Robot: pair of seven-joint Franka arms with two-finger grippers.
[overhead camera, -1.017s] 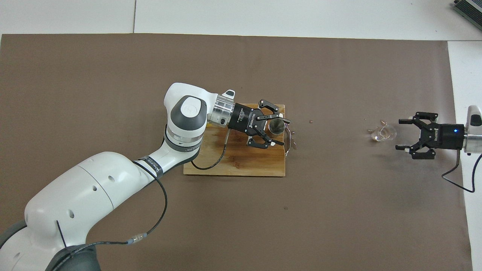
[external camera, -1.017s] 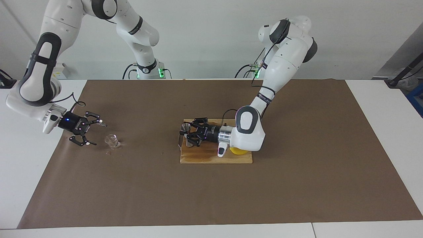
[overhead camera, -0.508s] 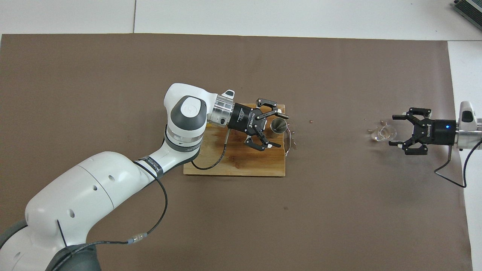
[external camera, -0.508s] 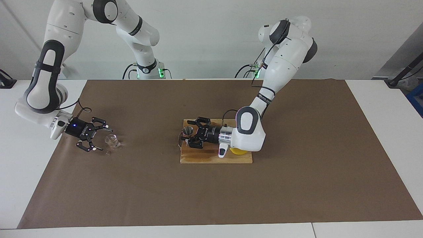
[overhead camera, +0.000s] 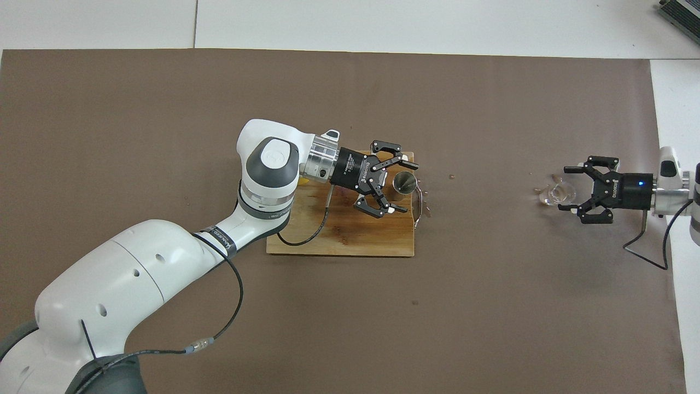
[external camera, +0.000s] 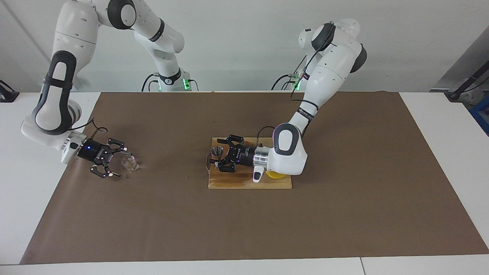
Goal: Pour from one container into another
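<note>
Counting one glass cup, one jigger, two end effectors (both unclenched, ungrasping).

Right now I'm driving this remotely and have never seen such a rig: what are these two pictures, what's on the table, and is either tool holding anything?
You see two white robot arms at a table covered with brown paper. One picture faces the robots from across the table; the other looks down from above their own end, so the sides are swapped between them.

A wooden board lies mid-table. On it stands a small metal jigger, and a lemon peeks out from under the left arm. The left tool is open beside the jigger and holds nothing.

A tiny clear glass cup stands on the paper toward the right arm's end. The right tool is open, its fingers on either side of the cup, not gripping it.
</note>
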